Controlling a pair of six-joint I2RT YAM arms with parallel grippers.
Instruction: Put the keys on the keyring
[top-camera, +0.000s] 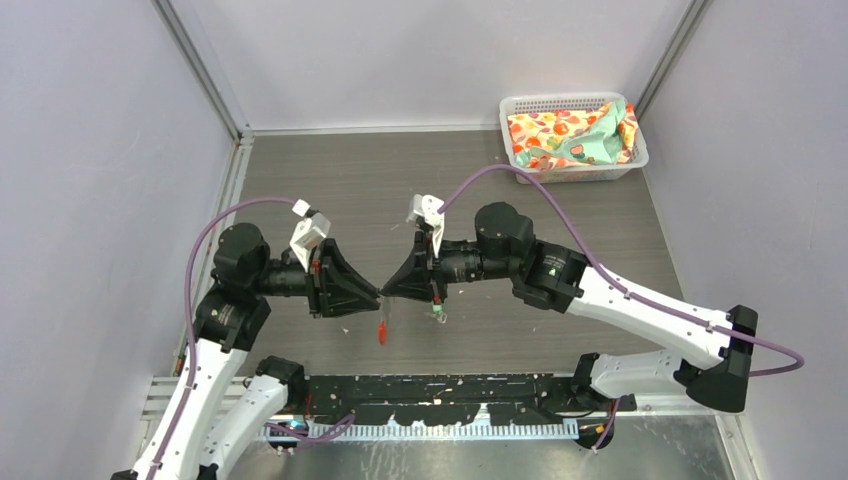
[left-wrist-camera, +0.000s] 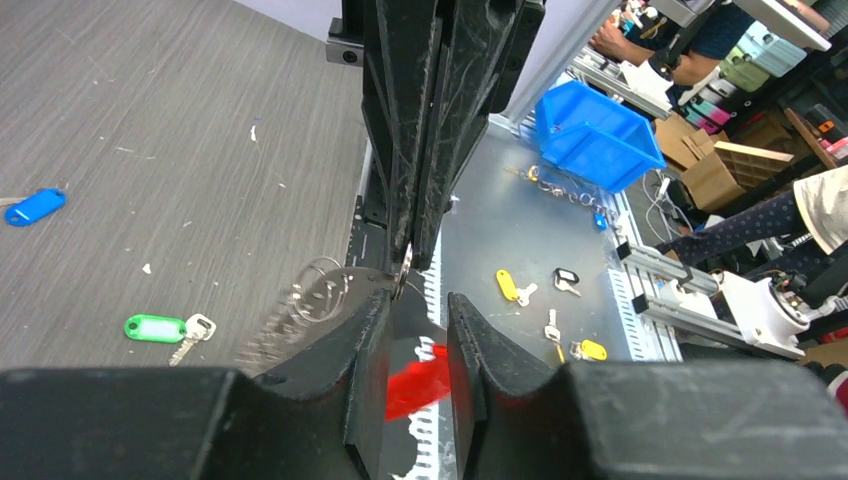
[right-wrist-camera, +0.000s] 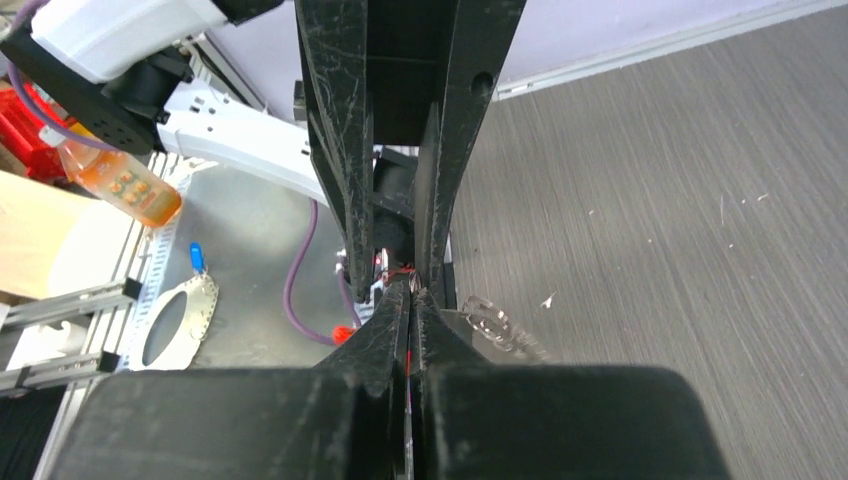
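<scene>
High above the table (top-camera: 600, 220), the keyring (left-wrist-camera: 322, 290) hangs where the two grippers meet tip to tip. Its wire loops are blurred in both wrist views, so I cannot count them or trace how they link. The red tag (top-camera: 381, 331) dangles below the tips. From the left wrist it shows only as a red patch between the fingers.

The right gripper (right-wrist-camera: 410, 295) has its fingers pressed together with no gap, pinching the silvery wire at their very tips. The left gripper (top-camera: 372, 293) faces it with its fingers a narrow gap apart. The right gripper's tips sit in or at that gap. Whether the left fingers touch the wire I cannot tell, because the tips crowd each other.

The green key (left-wrist-camera: 157, 327) lies flat on the table with its short silvery blade beside the head, well apart from the ring. From above it is only a small green speck under the right gripper. The blue key (left-wrist-camera: 35, 206) lies farther off on the table, near the left edge of the left wrist view, and its blade is cut off there. Neither key is on the ring.

In the far right corner of the table stands a white basket (top-camera: 520, 105) holding a crumpled patterned cloth (top-camera: 570, 135).
</scene>
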